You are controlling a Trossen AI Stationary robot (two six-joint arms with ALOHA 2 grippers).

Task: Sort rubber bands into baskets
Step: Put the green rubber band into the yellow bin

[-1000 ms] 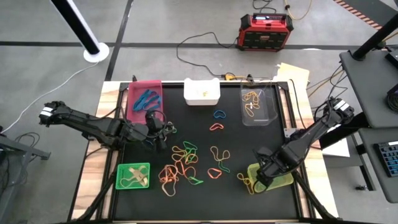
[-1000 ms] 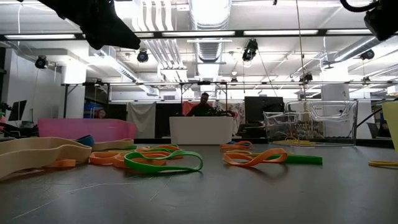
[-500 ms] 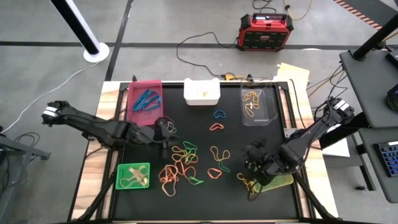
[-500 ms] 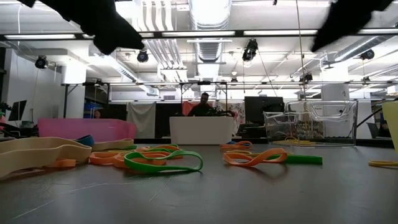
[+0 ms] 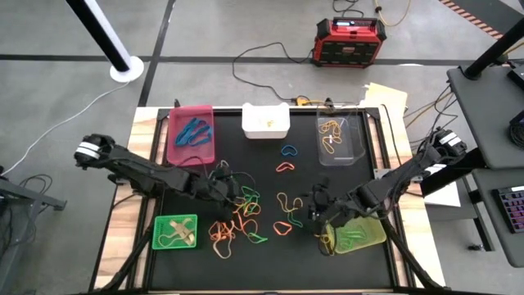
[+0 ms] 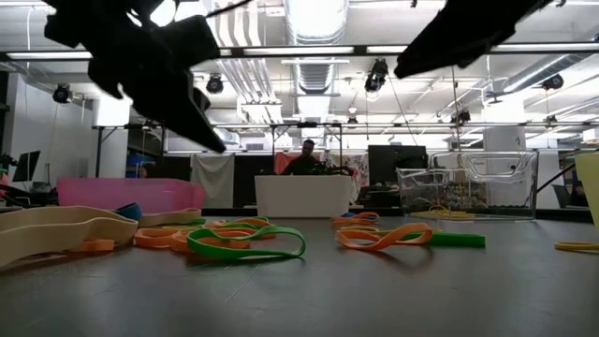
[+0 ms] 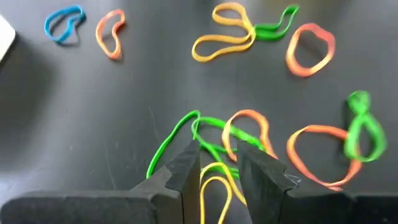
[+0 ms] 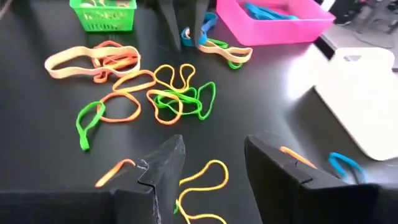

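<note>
**Both grippers over the band pile**

The left gripper [image 5: 232,190] hung low over the heap of rubber bands [image 5: 239,215] near the middle of the mat [image 5: 270,176], its two dark, blunt fingers [image 7: 186,171] set to a narrow gap. In the left wrist view a thin yellow loop [image 7: 214,186] ran up between them, but whether they pinched it could not be told. Just beyond the tips lay a bright green loop and an orange one, tangled together on the matte black surface. The left arm reached in from the table's left edge, stretched long and low across the mat.

The right gripper [image 5: 318,206] stood with its fingers [image 8: 163,168] parted wide and nothing between them, above a slack yellow band [image 8: 202,179] on the mat. Its arm came in from the right edge, bent down past the yellow-green basket [image 5: 366,233], a translucent tray at the mat's near right.

The bands were thin, flat elastic loops, limp and irregular, in orange, green, yellow, blue and tan. Most lay loose in the central heap; a blue and an orange one lay apart, nearer the far side.

The pink basket [image 5: 191,133] at far left held blue bands. The white basket [image 5: 265,120] sat at far centre. The clear basket [image 5: 340,138] at far right held yellow ones. The latticed green basket [image 5: 176,231] at near left held tan ones.
</note>
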